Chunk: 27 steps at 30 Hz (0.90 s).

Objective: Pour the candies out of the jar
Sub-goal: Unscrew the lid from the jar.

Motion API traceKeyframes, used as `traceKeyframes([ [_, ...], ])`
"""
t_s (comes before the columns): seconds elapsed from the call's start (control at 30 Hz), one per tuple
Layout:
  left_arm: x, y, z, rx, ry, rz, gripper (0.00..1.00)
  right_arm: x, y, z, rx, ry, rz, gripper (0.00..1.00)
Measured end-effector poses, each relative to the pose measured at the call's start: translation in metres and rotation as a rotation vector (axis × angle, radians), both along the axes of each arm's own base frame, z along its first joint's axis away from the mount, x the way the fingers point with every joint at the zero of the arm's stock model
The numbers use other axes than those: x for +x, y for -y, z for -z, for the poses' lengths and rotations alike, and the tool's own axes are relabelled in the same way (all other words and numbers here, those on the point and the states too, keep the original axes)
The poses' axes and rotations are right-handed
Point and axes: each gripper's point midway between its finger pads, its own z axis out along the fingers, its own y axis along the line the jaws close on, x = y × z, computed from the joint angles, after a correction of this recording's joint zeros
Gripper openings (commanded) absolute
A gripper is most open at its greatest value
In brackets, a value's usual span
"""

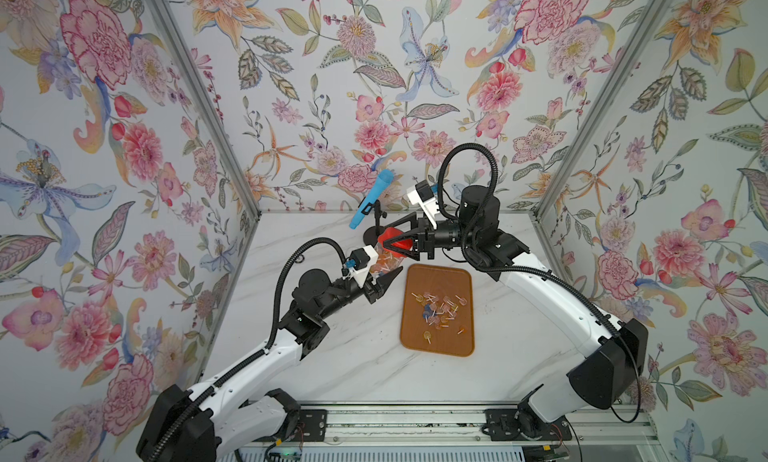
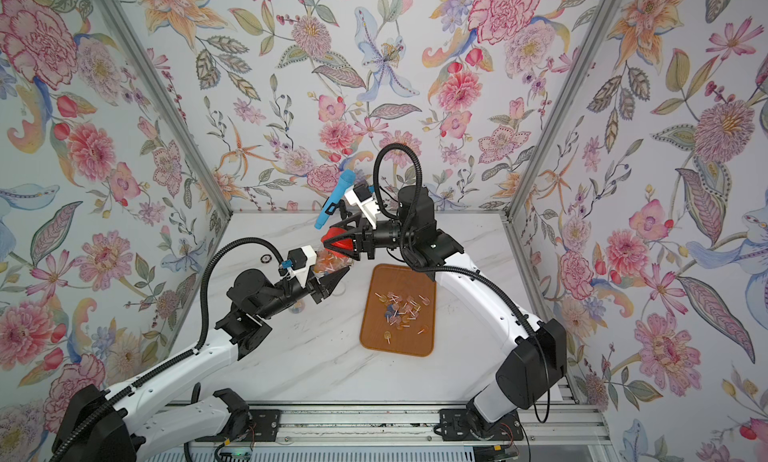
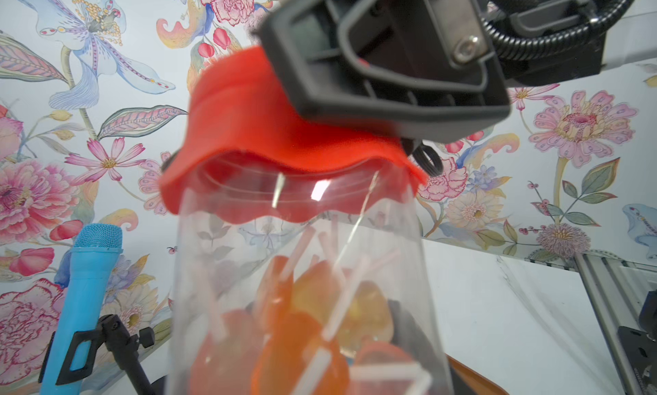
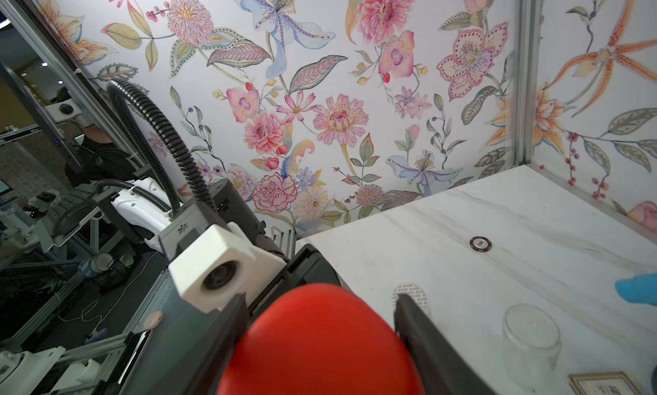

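Your left gripper clenched on the jar, your right gripper grasping its red lid (candies inside), more on the tray.

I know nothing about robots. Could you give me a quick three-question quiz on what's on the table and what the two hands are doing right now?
1. True or false: the brown tray lies bare.
2. What is the right hand gripping? A) the blue microphone B) the red lid C) the rim of the tray
3. Fill in: the clear jar is held by the ___ hand.

Key
1. False: candies lie scattered on it.
2. B
3. The left hand.
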Motion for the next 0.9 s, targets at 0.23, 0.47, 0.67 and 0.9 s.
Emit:
traceKeyframes([
  [0.23,-0.004,0.003,-0.004,-0.013,0.000,0.036,0.00,-0.006,0.004,-0.006,0.017,0.025,-0.046,0.45],
  [0.47,-0.004,0.003,-0.006,-0.017,0.006,0.033,0.00,-0.005,0.003,-0.006,0.013,0.038,-0.037,0.53],
  [0.67,-0.007,-0.003,-0.011,-0.032,0.022,0.013,0.00,-0.008,-0.003,-0.013,0.013,0.047,-0.041,0.59],
  [0.9,-0.010,-0.013,-0.011,-0.046,0.030,-0.025,0.00,-0.011,-0.014,-0.012,0.007,0.041,-0.060,0.59],
])
